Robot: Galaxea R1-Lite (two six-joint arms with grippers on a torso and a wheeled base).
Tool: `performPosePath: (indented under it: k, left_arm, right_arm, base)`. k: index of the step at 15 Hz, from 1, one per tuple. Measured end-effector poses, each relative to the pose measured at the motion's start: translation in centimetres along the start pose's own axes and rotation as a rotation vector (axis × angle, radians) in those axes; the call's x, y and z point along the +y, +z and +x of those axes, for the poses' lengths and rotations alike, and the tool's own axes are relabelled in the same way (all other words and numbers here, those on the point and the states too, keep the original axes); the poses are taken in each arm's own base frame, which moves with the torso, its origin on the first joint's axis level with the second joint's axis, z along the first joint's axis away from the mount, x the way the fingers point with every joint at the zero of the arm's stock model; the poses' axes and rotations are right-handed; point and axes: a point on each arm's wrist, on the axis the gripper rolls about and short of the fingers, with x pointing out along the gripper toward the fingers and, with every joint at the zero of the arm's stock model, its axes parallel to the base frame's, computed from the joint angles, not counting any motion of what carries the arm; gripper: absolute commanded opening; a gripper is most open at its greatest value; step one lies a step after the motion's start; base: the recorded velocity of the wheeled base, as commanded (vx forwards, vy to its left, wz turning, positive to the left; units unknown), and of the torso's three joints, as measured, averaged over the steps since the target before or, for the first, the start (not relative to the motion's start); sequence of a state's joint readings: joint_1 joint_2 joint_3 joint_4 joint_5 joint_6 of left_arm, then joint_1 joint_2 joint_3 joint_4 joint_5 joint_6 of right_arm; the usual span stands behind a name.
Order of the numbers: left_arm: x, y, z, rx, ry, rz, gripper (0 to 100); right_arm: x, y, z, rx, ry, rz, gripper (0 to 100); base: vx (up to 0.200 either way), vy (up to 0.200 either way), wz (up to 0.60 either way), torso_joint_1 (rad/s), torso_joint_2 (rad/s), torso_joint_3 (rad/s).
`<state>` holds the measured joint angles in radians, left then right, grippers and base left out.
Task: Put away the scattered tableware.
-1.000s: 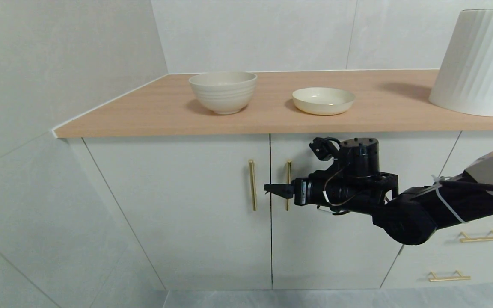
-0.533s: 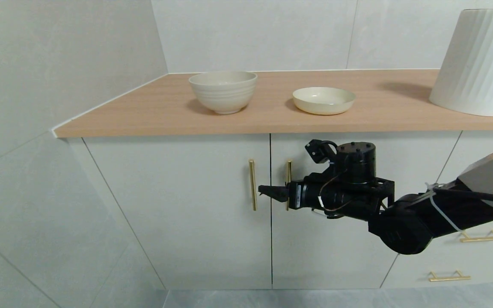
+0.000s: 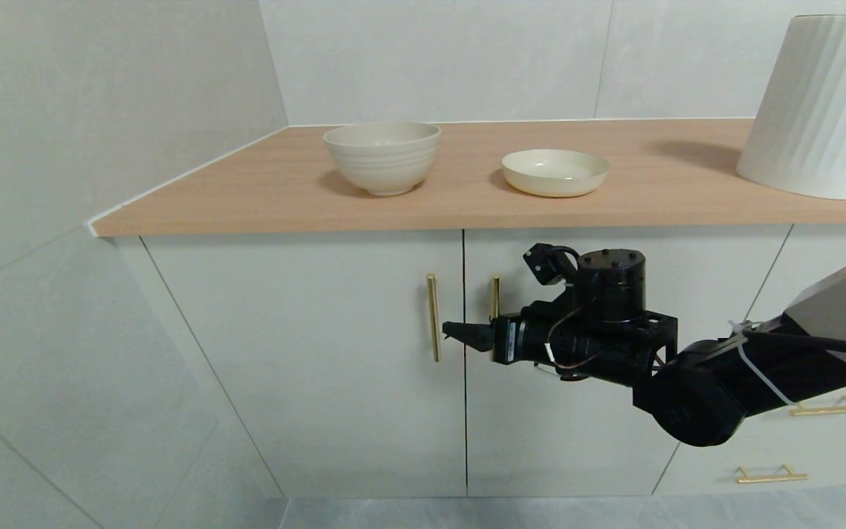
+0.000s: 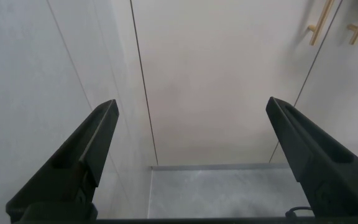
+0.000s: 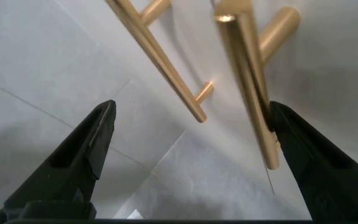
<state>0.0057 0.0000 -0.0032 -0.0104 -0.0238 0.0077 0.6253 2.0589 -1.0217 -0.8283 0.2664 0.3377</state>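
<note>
A deep cream bowl (image 3: 383,156) and a shallow cream dish (image 3: 555,172) stand on the wooden countertop (image 3: 261,198). Below it are two shut cabinet doors with vertical gold handles, one on the left door (image 3: 433,317) and one on the right door (image 3: 494,294). My right gripper (image 3: 460,334) is held level in front of these handles, its tips over the seam between the doors. In the right wrist view it (image 5: 190,124) is open, with the near handle (image 5: 244,74) just inside one finger (image 5: 309,162) and the other handle (image 5: 157,59) farther off. My left gripper (image 4: 191,109) is open, low before the cabinet.
A tall white ribbed container (image 3: 819,103) stands at the counter's right end. Two drawers with gold handles (image 3: 830,406) (image 3: 770,476) sit right of the doors. A tiled wall (image 3: 63,294) closes the left side, and grey floor (image 4: 216,193) lies below.
My right gripper has moved a little to the left, toward the handles. The bowl, dish and doors have not moved.
</note>
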Motion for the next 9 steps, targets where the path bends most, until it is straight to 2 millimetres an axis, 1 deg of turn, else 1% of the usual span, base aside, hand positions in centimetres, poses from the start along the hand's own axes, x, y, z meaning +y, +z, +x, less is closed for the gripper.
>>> performPosePath:
  k: [9]
  left_arm:
    - [0.0,0.0,0.0,0.000,0.000,0.000,100]
  right_arm:
    - [1.0,-0.1,-1.1,0.011,0.019,-0.003,100]
  base:
    - [0.000,0.000,0.00,0.000,0.00,0.000]
